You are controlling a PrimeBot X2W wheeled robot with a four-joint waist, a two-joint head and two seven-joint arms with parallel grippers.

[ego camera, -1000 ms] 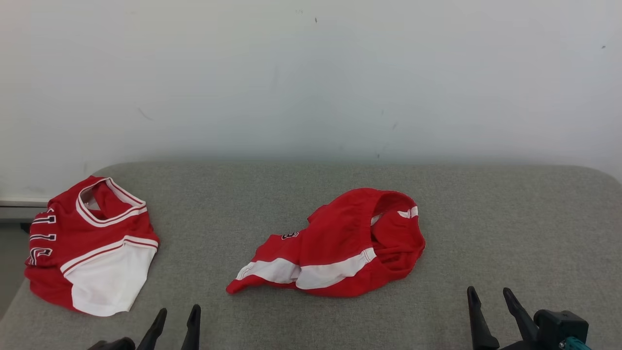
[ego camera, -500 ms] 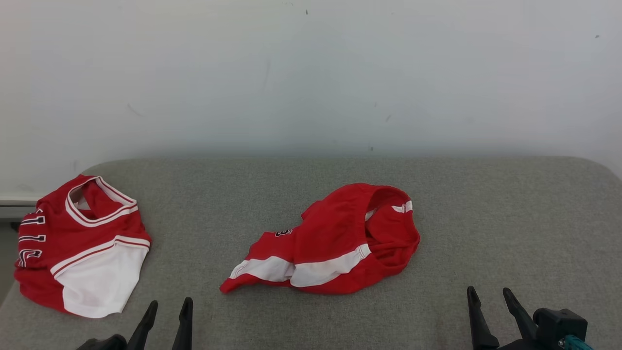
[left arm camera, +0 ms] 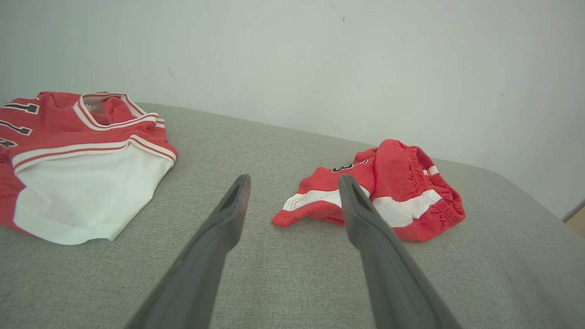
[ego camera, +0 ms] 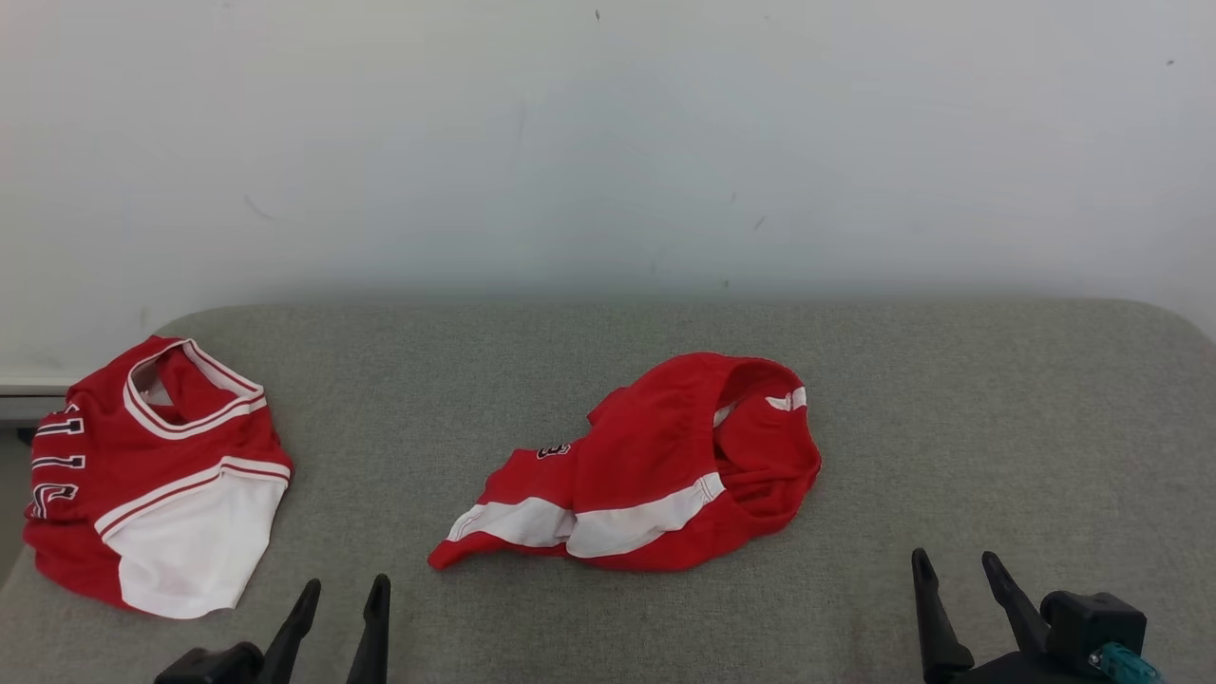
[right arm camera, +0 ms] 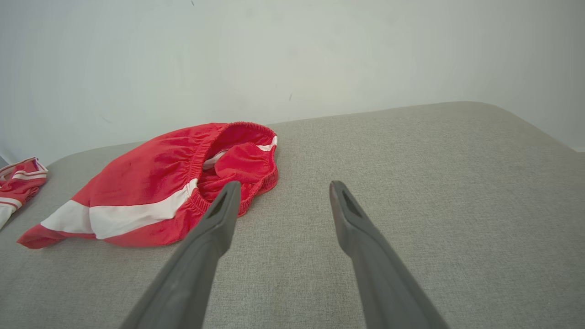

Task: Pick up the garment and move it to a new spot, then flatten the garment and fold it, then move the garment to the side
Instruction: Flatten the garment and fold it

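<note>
A crumpled red garment (ego camera: pixel 655 465) with a white stripe, shorts with an elastic waistband, lies in the middle of the grey padded surface (ego camera: pixel 950 427). It also appears in the left wrist view (left arm camera: pixel 402 169) and the right wrist view (right arm camera: pixel 151 192). My left gripper (ego camera: pixel 346 584) hovers open near the front edge, short of the garment's left end, with nothing between its fingers (left arm camera: pixel 295 178). My right gripper (ego camera: pixel 953 558) is open at the front right, to the right of the waistband (right arm camera: pixel 284 183). Neither touches the cloth.
A second red and white garment, a folded jersey (ego camera: pixel 161 475) with dark lettering, lies at the left edge of the surface (left arm camera: pixel 77 151) (right arm camera: pixel 18 183). A pale wall (ego camera: pixel 608 142) rises behind the surface. The surface's corners are rounded.
The head camera has shifted a little, so the whole scene sits slightly further left and higher. Both garments lie as before, and both grippers stay open near the front edge.
</note>
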